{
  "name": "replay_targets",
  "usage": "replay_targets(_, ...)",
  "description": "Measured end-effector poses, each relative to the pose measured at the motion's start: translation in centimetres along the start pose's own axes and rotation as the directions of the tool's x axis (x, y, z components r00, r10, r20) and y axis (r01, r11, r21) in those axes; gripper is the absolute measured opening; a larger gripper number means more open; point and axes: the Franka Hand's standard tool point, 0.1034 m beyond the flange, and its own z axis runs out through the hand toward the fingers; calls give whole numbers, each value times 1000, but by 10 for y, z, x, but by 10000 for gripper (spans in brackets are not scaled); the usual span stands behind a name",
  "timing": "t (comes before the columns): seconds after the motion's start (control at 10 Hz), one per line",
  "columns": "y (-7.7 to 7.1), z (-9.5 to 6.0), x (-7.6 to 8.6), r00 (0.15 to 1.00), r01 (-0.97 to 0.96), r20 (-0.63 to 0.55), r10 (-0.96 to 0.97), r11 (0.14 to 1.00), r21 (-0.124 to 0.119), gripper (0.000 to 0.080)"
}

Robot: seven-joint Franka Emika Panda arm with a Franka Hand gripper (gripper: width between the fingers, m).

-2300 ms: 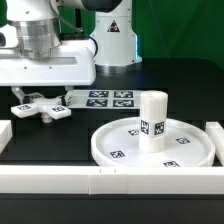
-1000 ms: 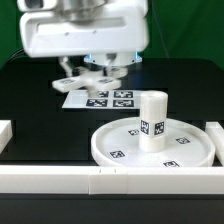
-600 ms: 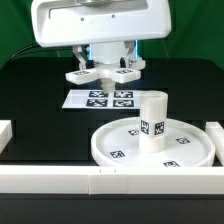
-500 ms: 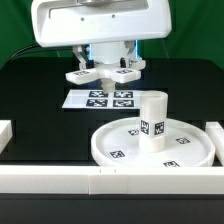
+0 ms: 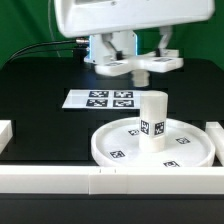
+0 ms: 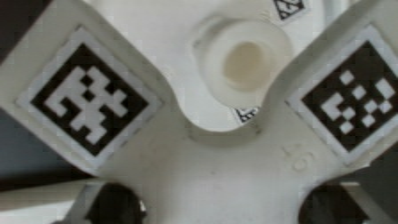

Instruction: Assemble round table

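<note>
The hand (image 5: pixel 126 50) clasps the cross foot (image 5: pixel 152 66) in midair above the leg (image 5: pixel 151 120) standing on the disc (image 5: pixel 112 148); the wrist view alone shows its central hole (image 6: pixel 242 60).

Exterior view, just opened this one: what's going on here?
The arm's gripper is shut on the cross-shaped foot and holds it in the air; the wrist view shows the foot's tagged arms close up. On the table, the leg stands upright at the middle of the disc. The foot is not yet on the leg: it hangs clear above it. The marker board lies flat beyond the disc.
</note>
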Motion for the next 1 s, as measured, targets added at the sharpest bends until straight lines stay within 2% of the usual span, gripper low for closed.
replay_targets(0.2, 6, 2, -1, 1000, -6, 4, 6, 1000, -3, 439)
replay_targets(0.3, 6, 3, -3, 1000, 27, -3, -27, 1000, -13, 439)
replay_targets(0.4, 7, 8, -14, 997, 81, -2, -81, 996, -32, 439)
replay_targets(0.7, 6, 18, -30, 986, 162, 33, -161, 986, -30, 439)
replay_targets(1.0, 9, 22, -33, 993, 118, 3, -118, 993, -27, 439)
